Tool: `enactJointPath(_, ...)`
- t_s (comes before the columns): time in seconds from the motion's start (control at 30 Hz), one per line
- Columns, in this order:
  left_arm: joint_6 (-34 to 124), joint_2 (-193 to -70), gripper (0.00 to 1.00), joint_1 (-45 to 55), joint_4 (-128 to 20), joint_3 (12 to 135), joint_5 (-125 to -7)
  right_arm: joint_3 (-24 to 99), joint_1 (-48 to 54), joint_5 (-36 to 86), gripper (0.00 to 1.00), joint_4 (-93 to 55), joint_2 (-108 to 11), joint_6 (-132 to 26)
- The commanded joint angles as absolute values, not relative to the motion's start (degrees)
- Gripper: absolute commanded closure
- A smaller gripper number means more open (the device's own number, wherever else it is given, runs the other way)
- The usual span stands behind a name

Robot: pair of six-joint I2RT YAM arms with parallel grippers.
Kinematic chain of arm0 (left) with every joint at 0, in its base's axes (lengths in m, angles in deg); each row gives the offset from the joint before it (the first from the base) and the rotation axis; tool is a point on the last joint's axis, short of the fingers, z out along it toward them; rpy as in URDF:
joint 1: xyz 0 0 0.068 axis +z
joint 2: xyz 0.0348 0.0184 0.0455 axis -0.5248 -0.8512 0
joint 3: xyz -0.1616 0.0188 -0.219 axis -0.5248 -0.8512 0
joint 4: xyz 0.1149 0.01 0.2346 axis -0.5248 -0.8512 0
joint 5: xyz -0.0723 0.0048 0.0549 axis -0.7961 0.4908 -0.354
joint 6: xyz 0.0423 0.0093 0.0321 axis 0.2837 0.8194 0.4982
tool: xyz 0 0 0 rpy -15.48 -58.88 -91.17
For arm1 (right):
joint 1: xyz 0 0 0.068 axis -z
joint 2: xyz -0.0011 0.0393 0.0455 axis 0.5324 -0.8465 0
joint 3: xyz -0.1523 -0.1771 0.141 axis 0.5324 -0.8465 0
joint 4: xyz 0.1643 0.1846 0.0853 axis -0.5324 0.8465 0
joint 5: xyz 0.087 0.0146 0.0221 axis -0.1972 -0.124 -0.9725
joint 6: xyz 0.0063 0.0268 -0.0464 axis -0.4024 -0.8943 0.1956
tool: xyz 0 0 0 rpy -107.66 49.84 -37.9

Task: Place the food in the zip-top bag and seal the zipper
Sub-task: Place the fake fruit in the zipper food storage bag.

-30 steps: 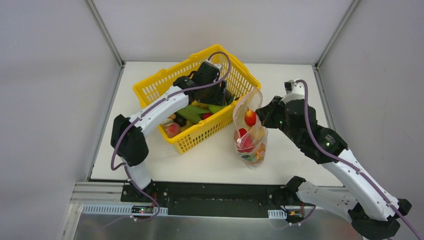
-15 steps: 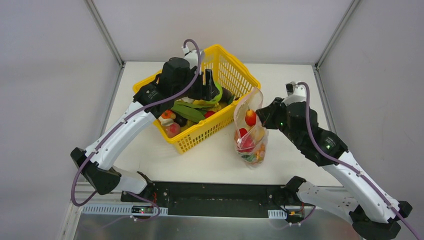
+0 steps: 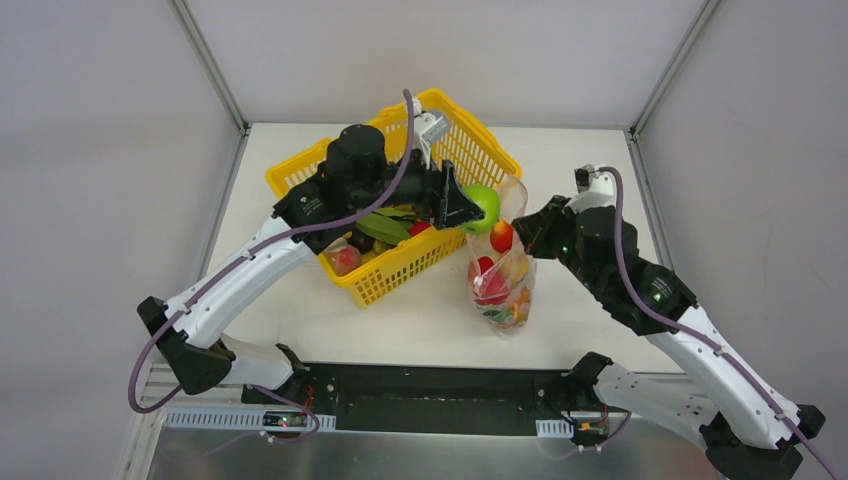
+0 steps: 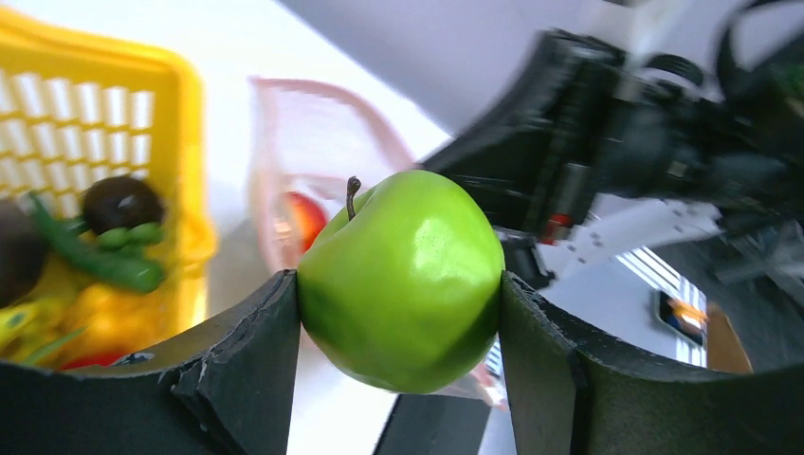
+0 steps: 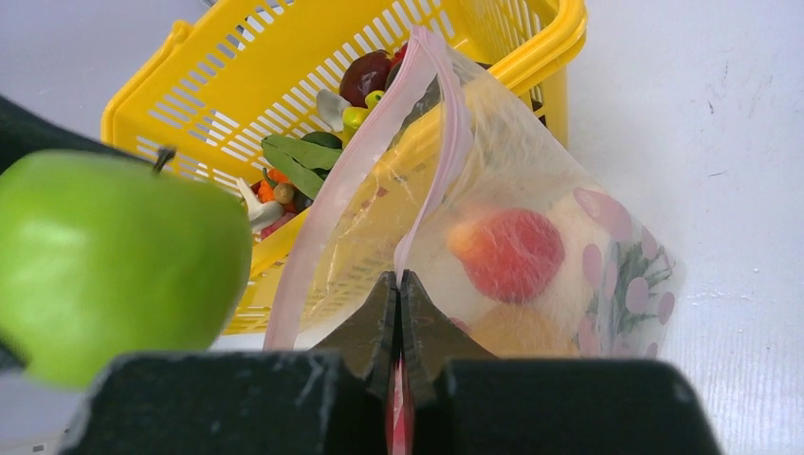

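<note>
A green apple (image 3: 483, 206) (image 4: 403, 280) (image 5: 114, 261) hangs in the air just left of the bag's mouth, and my left gripper (image 3: 470, 207) (image 4: 398, 318) is shut on it. The clear zip-top bag (image 3: 503, 262) (image 5: 531, 227) stands upright on the table with a red fruit and other food inside. Its pinkish-red zipper (image 5: 438, 166) (image 4: 284, 95) gapes open at the top. My right gripper (image 3: 530, 232) (image 5: 399, 284) is shut on the zipper edge and holds the bag up. More food (image 3: 385, 228) lies in the yellow basket (image 3: 395, 265) (image 5: 237, 66).
The yellow lattice basket stands at the back centre, touching the bag's left side. Grey walls enclose the white table (image 3: 420, 320) on three sides. The arm bases sit along the near edge.
My left gripper rose out of the basket with the green apple and swung right to the bag's mouth. The right gripper and bag stayed put.
</note>
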State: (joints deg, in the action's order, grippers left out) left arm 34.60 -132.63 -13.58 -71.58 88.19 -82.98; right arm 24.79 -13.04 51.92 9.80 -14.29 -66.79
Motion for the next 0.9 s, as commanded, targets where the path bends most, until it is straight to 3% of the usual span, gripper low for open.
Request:
enactJointPath(0.0,34.03,-133.0,0.64,-16.36,-62.58,87.88,-91.43,25.35,-13.18,52.53,1.0,6.28,-13.73,-67.26)
enactJointPath(0.47,45.71,-143.12,0.63,-20.37,-77.59,95.52,-78.47,25.02,-13.14,53.0,1.0,4.69,-9.96,-67.93)
enactJointPath(0.57,46.28,-143.0,0.52,-20.55,-77.87,95.73,-78.21,24.79,-13.15,53.32,1.0,4.67,-9.59,-67.85)
enactJointPath(0.67,46.76,-142.89,0.28,-20.5,-78.28,96.28,-78.75,24.74,-13.17,53.29,1.0,4.65,-9.77,-67.75)
enactJointPath(0.87,47.49,-141.07,0.02,-20.51,-78.34,95.87,-79.55,24.26,-13.14,54.2,1.0,4.78,-10.01,-67.73)
